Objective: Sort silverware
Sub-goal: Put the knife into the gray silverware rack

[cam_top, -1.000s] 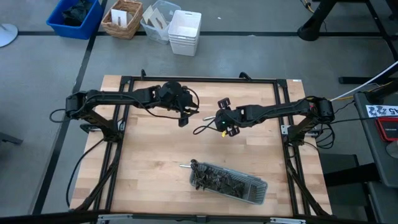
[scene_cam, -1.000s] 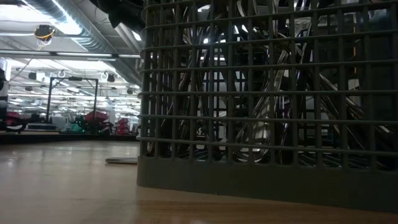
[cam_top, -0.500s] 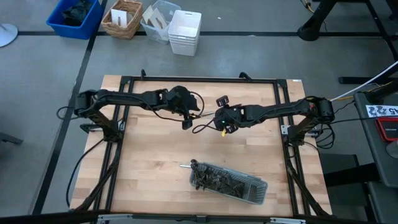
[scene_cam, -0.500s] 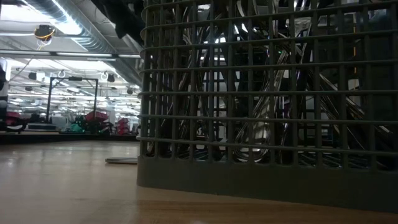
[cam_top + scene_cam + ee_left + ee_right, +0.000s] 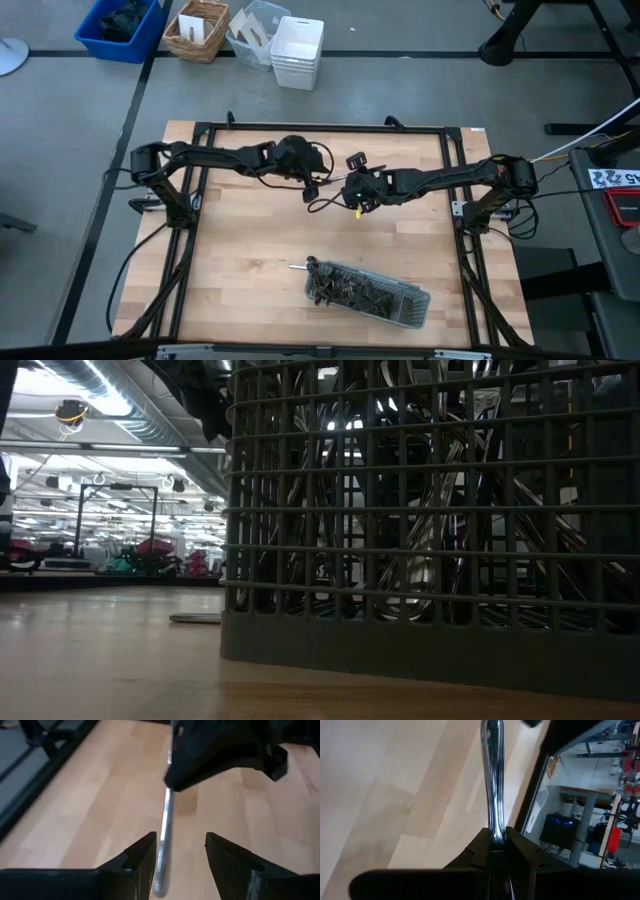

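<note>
My right gripper (image 5: 347,188) is over the middle of the table's far half and is shut on one slim silver piece of silverware (image 5: 165,815). Whether that piece is a fork, spoon or knife does not show. My left gripper (image 5: 311,190) faces it from the left and is open (image 5: 180,845). The piece's free end (image 5: 160,880) lies between the left fingers, close to one of them; I cannot tell whether it touches. The remaining silverware (image 5: 350,287) is heaped in the dark grey mesh tray (image 5: 415,310) near the front edge. My right gripper pinches the piece's handle (image 5: 492,827) between its two fingers, which lie along it. It comes in slanting down from the table's right. The piece sticks straight out past the fingertips toward my left gripper and is lifted clear of the table.
One loose piece (image 5: 298,267) pokes out past the tray's left end and rests on the wood (image 5: 195,618). In the low view the mesh tray (image 5: 430,630) fills most of the picture. Bare wood lies between the grippers and the tray. Bins and baskets (image 5: 297,52) stand on the floor beyond the far edge.
My left gripper has moved toward the table's right, closing on the right gripper, until the held piece's free end came between its open fingers. The right gripper has kept hold and has barely shifted.
</note>
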